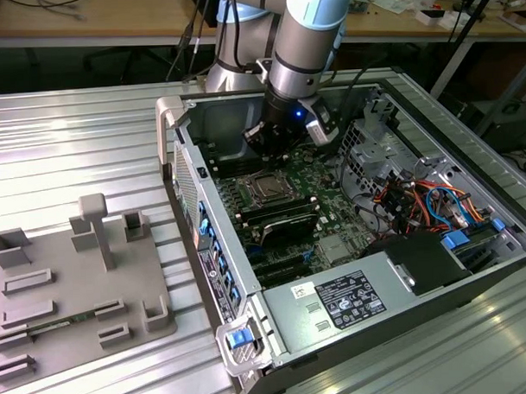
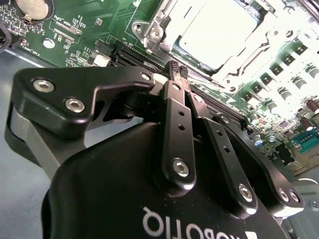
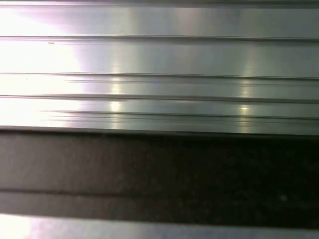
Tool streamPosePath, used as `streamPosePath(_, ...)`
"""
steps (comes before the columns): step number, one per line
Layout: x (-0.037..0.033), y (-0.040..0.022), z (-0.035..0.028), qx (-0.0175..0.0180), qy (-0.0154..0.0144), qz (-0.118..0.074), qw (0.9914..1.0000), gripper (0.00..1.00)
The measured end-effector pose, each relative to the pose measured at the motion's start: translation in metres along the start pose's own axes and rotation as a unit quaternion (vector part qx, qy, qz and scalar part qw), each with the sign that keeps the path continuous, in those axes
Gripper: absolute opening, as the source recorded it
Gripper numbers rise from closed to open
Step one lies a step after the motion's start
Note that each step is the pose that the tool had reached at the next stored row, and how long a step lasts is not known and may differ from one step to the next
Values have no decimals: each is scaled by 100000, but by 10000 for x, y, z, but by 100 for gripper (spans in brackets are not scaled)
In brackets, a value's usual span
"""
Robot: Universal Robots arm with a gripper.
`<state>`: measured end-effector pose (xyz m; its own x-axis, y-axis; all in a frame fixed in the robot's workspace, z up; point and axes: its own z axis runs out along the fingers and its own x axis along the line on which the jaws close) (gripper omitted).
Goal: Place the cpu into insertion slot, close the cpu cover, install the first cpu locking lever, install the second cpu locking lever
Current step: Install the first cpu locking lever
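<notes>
The gripper point(image 2: 177, 73) hangs inside the open computer case point(image 1: 190, 178), low over the green motherboard point(image 2: 75, 30). Its two black fingers point(image 2: 172, 129) are pressed together at the tips, and I see nothing held between them. Just beyond the fingertips lies the cpu point(image 2: 214, 30). Its silvery top face is bright, and it sits in the insertion slot point(image 1: 251, 187). The cpu cover point(image 2: 158, 20) lies down flat, with its metal frame around the edges of the chip. In the exterior view the slot is directly below and in front of the gripper point(image 1: 263, 145). Well away from the hand, a grey fixture plate point(image 1: 67, 290) rests on the ribbed metal table point(image 1: 71, 143).
</notes>
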<state>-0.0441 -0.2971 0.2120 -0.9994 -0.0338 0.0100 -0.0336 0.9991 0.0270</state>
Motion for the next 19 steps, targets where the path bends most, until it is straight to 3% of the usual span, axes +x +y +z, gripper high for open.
streamPosePath(6, -7, 31, 9, -6, 0, -145, 100000, 11)
streamPosePath(19, -29, 25, 54, 0, -15, -166, 100000, 11)
